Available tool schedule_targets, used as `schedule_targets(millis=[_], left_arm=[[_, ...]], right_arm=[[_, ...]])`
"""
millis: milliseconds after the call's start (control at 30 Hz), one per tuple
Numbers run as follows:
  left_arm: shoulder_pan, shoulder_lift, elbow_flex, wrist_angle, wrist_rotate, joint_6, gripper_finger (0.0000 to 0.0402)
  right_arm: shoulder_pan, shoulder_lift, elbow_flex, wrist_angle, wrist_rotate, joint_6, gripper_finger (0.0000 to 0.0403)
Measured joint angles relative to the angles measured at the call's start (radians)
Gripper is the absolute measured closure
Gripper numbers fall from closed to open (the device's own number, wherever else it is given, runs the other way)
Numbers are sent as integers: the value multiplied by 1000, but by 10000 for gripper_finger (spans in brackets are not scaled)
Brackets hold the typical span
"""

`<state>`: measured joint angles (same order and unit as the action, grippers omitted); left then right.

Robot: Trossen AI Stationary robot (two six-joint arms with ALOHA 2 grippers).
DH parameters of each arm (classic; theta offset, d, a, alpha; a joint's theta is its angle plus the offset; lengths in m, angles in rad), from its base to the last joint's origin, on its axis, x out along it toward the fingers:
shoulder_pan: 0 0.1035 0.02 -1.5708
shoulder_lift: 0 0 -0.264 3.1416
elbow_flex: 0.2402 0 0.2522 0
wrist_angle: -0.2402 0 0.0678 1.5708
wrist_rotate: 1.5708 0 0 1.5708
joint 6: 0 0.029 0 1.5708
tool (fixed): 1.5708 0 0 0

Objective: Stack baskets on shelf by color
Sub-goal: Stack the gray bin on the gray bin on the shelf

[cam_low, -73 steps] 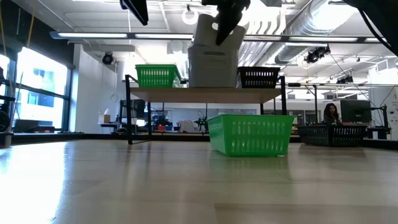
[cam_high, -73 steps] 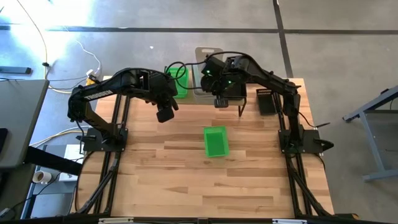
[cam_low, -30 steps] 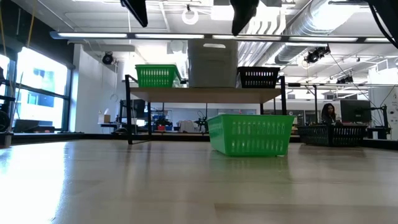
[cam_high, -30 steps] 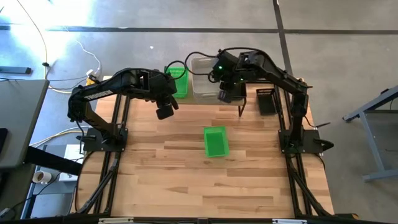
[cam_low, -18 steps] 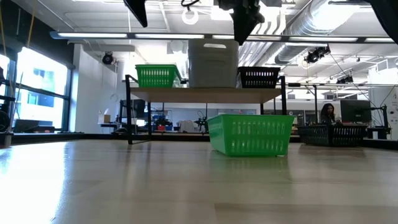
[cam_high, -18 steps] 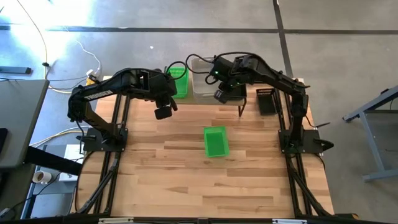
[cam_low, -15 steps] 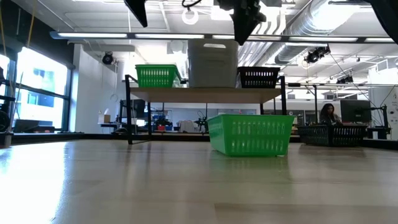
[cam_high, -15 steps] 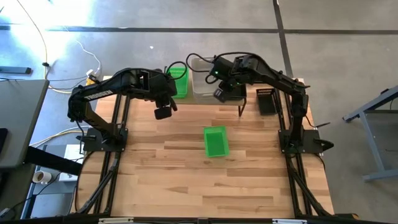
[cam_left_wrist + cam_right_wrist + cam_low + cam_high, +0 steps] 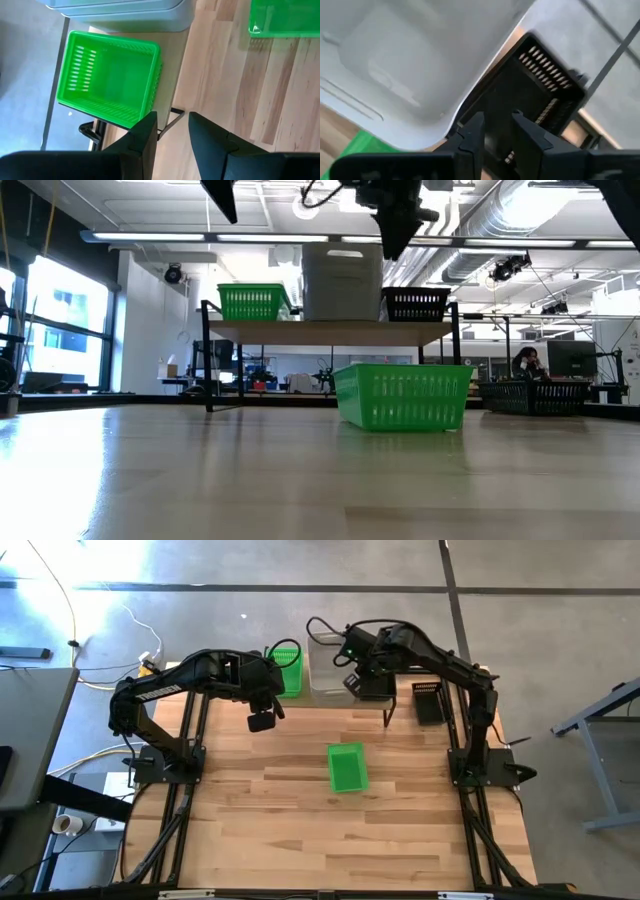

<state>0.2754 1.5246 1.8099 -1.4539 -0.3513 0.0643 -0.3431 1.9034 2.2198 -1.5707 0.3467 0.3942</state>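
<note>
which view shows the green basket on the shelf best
The left wrist view: the green basket on the shelf is large in it, open top and slotted walls clear. The high view shows it small, partly hidden behind the left arm. The low view shows only its side. The right wrist view misses it.

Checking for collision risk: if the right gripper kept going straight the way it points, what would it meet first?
Probably the black basket on the shelf: it fills the view past the right gripper, beside the whitish basket. Depth is unclear.
</note>
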Motion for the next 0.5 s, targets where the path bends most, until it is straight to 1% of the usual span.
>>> schedule_targets(millis=[200, 367, 433, 500], left_arm=[[0, 0, 0, 0, 4, 0, 300], [0, 0, 0, 0, 4, 22, 300], [0, 0, 0, 0, 4, 40, 300], [0, 0, 0, 0, 4, 45, 300]], right_arm=[[-17, 0, -74, 0, -52, 29, 327], [-14, 0, -79, 24, -94, 31, 327], [-14, 0, -79, 42, -136, 23, 327], [-14, 0, -79, 56, -152, 14, 327]])
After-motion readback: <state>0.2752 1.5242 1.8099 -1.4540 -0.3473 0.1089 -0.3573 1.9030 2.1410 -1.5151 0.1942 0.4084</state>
